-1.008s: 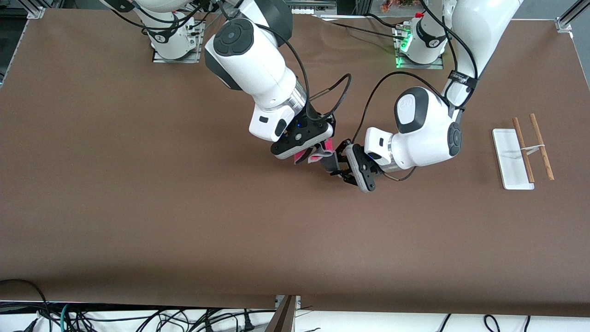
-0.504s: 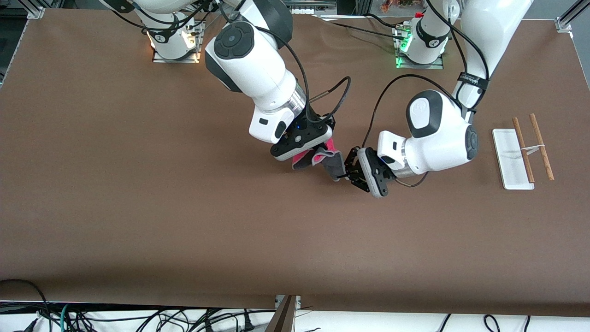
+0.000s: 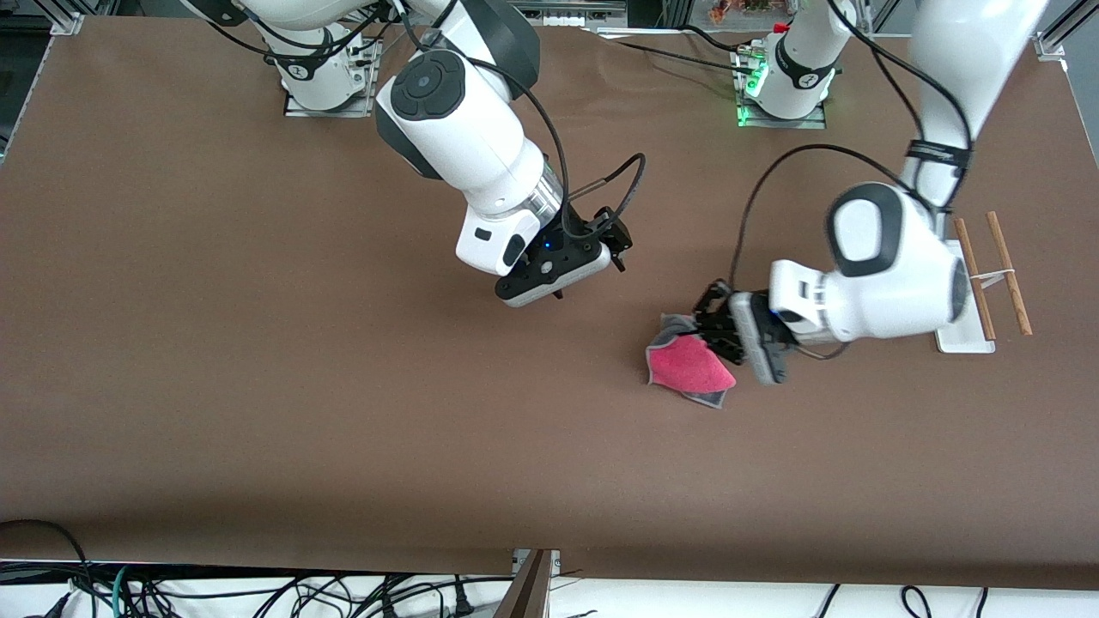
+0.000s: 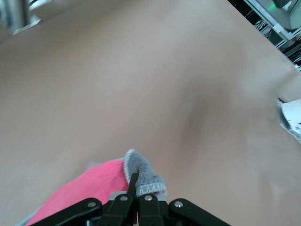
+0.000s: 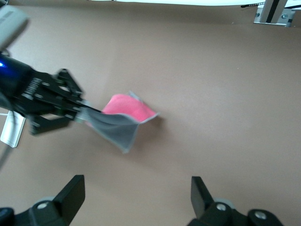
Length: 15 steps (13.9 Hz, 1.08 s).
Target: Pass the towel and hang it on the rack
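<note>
The pink-red towel (image 3: 687,367) with grey edging hangs from my left gripper (image 3: 700,336), which is shut on its grey corner (image 4: 143,173) over the middle of the table. In the left wrist view that gripper (image 4: 137,182) pinches the grey edge, and the pink cloth (image 4: 84,190) droops beside it. My right gripper (image 3: 562,292) hovers apart from the towel, open and empty, toward the right arm's end. The right wrist view shows its fingers (image 5: 71,194) spread wide, with the towel (image 5: 128,109) and the left gripper (image 5: 77,110) ahead. The rack (image 3: 1010,275) stands at the left arm's end, its white base (image 3: 963,343) partly hidden by the left arm.
Bare brown table (image 3: 343,412) surrounds both grippers. The arm bases (image 3: 326,77) stand along the edge farthest from the front camera. Cables (image 3: 258,592) hang below the table's near edge.
The right gripper opened and let go of the towel. The left gripper shut on it and carried it away toward the rack. The right arm drew back slightly.
</note>
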Each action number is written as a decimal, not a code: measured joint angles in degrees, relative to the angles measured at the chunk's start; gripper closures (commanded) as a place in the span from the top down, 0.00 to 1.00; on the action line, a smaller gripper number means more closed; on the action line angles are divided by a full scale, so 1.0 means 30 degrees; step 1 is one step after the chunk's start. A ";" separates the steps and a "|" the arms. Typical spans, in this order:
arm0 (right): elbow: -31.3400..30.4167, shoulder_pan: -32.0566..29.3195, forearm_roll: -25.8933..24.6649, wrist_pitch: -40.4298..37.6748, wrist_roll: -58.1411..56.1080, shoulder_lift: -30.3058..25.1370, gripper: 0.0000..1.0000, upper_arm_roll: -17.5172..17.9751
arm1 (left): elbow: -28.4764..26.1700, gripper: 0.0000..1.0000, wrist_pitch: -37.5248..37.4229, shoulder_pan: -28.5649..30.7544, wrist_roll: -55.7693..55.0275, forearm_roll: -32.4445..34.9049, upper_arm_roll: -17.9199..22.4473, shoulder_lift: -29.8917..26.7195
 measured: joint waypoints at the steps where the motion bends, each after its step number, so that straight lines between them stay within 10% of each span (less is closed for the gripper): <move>1: 0.0000 -0.0092 -0.0001 0.0000 0.0000 -0.0001 1.00 -0.0052 | 0.0138 0.00 -0.1357 0.1296 0.0115 0.0753 0.0067 -0.0005; 6: 0.0005 -0.1048 -0.0001 -0.0881 -0.0018 -0.0008 1.00 -0.0073 | 0.2297 0.00 -0.8764 0.8246 0.2216 0.3648 0.0165 -0.0240; 15: 0.0228 -0.5504 -0.0565 -0.7110 -0.0237 -0.2087 1.00 -0.1219 | 0.2681 0.00 -1.1583 1.4938 0.8147 0.7820 0.0157 0.0352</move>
